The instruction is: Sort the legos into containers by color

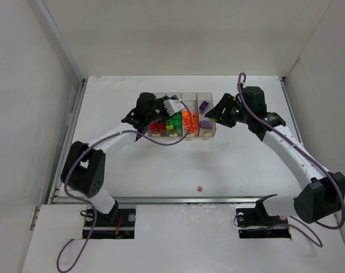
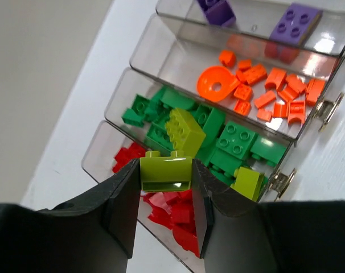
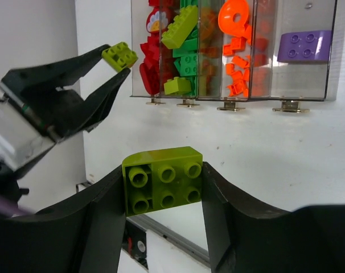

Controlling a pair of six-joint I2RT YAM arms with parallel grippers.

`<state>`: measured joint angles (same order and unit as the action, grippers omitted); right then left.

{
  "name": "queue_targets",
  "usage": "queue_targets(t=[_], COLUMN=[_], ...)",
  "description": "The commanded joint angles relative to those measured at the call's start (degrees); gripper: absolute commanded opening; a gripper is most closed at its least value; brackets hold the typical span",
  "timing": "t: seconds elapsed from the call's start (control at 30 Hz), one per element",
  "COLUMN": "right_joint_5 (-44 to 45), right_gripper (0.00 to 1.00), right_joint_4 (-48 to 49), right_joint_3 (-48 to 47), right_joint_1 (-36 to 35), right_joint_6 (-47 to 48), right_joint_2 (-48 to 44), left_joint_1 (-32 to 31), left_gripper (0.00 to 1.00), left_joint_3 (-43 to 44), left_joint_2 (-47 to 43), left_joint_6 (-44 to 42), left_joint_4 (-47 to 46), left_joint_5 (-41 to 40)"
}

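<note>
The left gripper (image 2: 165,190) clamps a small lime brick (image 2: 165,172) at lower centre, above the red and green bins of the containers (image 2: 172,62). It is probably bound for the green bin, where lime pieces (image 2: 184,132) lie. The right gripper (image 3: 163,196) pinches a larger lime brick (image 3: 163,177), held short of the row, likely to avoid crowding. One red lego (image 1: 200,187) lies on the table (image 1: 161,165).

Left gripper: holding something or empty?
Holding. The left gripper is shut on a lime brick, clamped between its jaws in the left wrist view.
</note>
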<state>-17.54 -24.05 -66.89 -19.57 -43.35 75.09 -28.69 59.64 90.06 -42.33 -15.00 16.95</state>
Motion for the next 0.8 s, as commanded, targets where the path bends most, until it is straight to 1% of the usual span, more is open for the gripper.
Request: queue_targets(t=[0.0, 0.07, 0.1, 0.13, 0.17, 0.37, 0.47, 0.5, 0.53, 0.6, 0.67, 0.7, 0.73, 0.77], right_joint_5=[2.3, 2.3, 2.3, 2.3, 2.3, 1.7, 1.2, 1.2, 1.2, 1.2, 1.7, 2.9, 4.0, 5.2], right_gripper=[0.0, 0.0, 0.0, 0.0, 0.0, 0.0, 0.0, 0.0, 0.0, 0.0, 0.0, 0.0, 0.0, 0.0], right_joint_4=[0.1, 0.1, 0.1, 0.1, 0.1, 0.1, 0.1, 0.1, 0.6, 1.1, 1.6, 1.6, 1.6, 0.7], right_joint_3=[-2.9, -2.9, -2.9, -2.9, -2.9, -3.4, -4.0, -4.0, -4.0, -4.6, -6.0, -8.8, -10.8, -13.2], right_joint_1=[-0.2, -0.2, -0.2, -0.2, -0.2, -0.2, -0.2, -0.2, -0.2, -0.2, -2.3, -3.5, -4.8, -6.3], right_joint_6=[2.0, 2.0, 2.0, 2.0, 2.0, 2.5, 2.5, 2.5, 2.5, 2.5, 3.2, 3.9, 6.0, 7.2], right_joint_2=[-1.0, -1.0, -1.0, -1.0, -1.0, 0.3, 0.8, 0.8, 0.8, 2.1, 3.6, 6.3, 8.1, 10.3], left_joint_1=[1.1, 1.1, 0.6, 0.6, 0.6, 0.6, 0.6, 0.6, 0.6, 1.1, 1.6, 3.5, 4.5, 5.6], left_gripper=[0.06, 0.16, 0.26, 0.47, 0.49, 0.49, 0.49, 0.5, 0.56, 0.6, 0.64, 0.68, 0.68, 0.69], left_joint_3=[5.7, 5.8, 5.8, 5.8, 5.1, 3.5, 3.5, 3.5, 4.2, 5.7, 7.2, 8.1, 9.5, 10.1], left_joint_2=[1.5, 2.0, 2.0, 2.0, 2.0, 2.0, 2.0, 2.0, 2.0, 1.5, 0.8, -0.2, -0.8, -2.5], left_joint_6=[3.1, 1.4, 1.4, 1.4, 2.1, 3.2, 3.8, 4.7, 5.2, 6.6, 11.0, 13.3, 16.2, 23.0], left_joint_4=[8.2, 8.9, 8.9, 8.9, 8.9, 6.0, 4.5, 4.5, 4.5, 5.0, 5.6, 5.6, 5.6, 5.6], left_joint_5=[6.5, 8.1, 8.1, 8.7, 8.7, 8.7, 7.4, 6.7, 6.7, 6.2, 4.0, 3.1, 0.2, -1.6])
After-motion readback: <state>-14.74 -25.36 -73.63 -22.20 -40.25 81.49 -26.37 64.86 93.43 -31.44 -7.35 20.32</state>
